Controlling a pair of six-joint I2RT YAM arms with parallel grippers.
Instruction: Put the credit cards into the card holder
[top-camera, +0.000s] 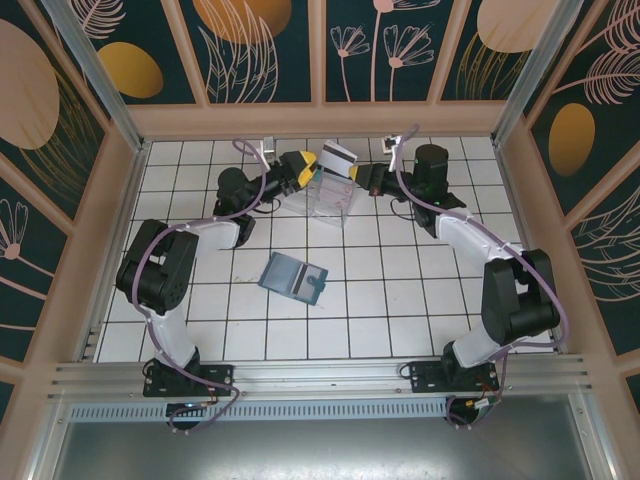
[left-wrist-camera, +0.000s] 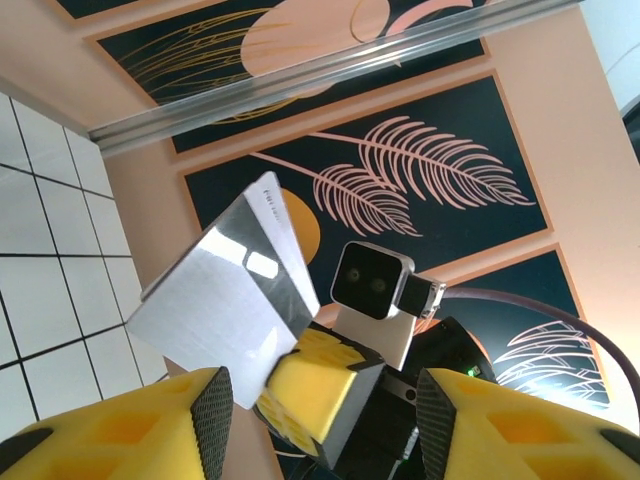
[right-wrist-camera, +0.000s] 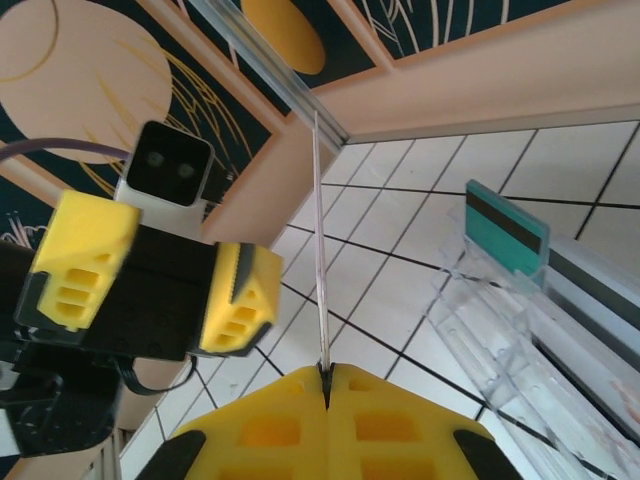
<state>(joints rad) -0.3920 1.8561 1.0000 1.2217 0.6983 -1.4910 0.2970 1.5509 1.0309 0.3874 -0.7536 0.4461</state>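
Observation:
A whitish credit card with a dark stripe (top-camera: 337, 155) is held up in the air at the back of the table. My right gripper (right-wrist-camera: 325, 375) is shut on its lower edge, and in the right wrist view the card (right-wrist-camera: 320, 240) is seen edge-on. In the left wrist view its silvery face (left-wrist-camera: 215, 300) rises from the right gripper's yellow fingers (left-wrist-camera: 320, 385). My left gripper (left-wrist-camera: 325, 410) stands open, its pads apart on either side of that grip. A teal-green credit card (right-wrist-camera: 505, 232) stands in the clear tray (right-wrist-camera: 500, 330). The card holder (top-camera: 293, 274) lies open on the tiles.
The clear plastic tray (top-camera: 330, 197) stands just below both grippers, at the back centre. The back wall (top-camera: 320, 118) is close behind them. White tiles around the card holder are bare.

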